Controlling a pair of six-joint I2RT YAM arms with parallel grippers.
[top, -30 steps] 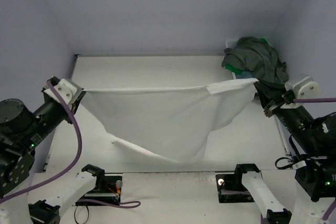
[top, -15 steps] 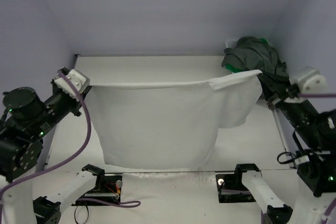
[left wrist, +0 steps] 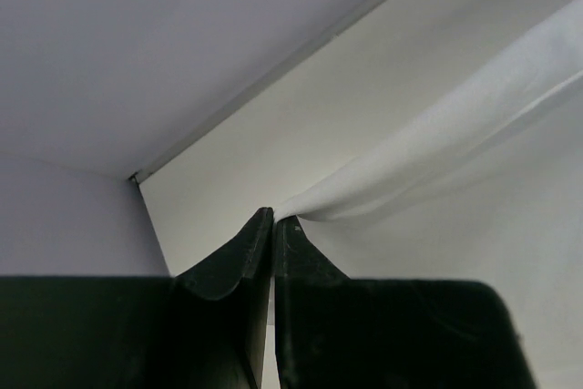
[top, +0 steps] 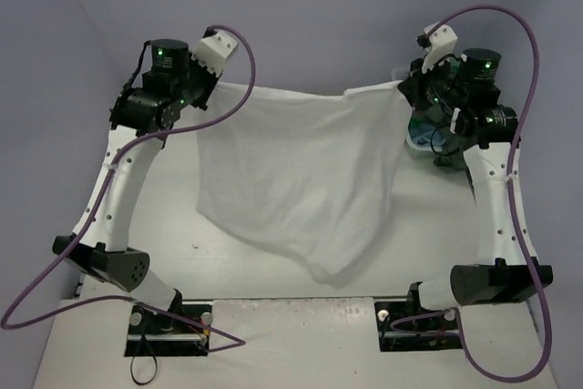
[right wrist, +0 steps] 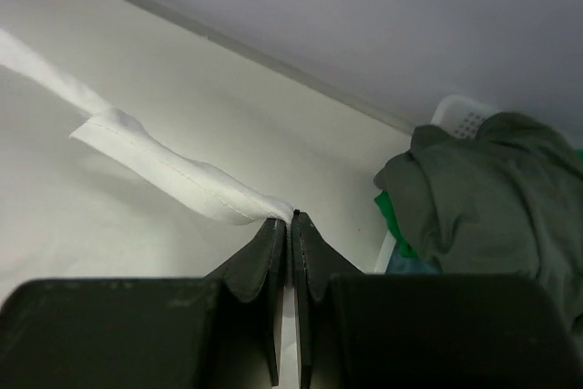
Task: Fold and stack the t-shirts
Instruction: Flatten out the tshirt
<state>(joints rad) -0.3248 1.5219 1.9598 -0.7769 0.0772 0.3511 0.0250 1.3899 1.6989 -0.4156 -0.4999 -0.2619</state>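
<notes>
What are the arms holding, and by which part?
The white t-shirt, stretched wide. The left fingers pinch one end of its top edge; the right fingers the other, at a stitched hem.

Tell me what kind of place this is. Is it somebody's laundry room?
Probably a robot lab's test booth, not a home. Plain walls box in a white table. The left arm and right arm hold up a white t-shirt, and more shirts are heaped over a white basket.

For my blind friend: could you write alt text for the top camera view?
A white t-shirt hangs spread over the table, its top corners pinched by the robot's left end effector and right end effector.
</notes>
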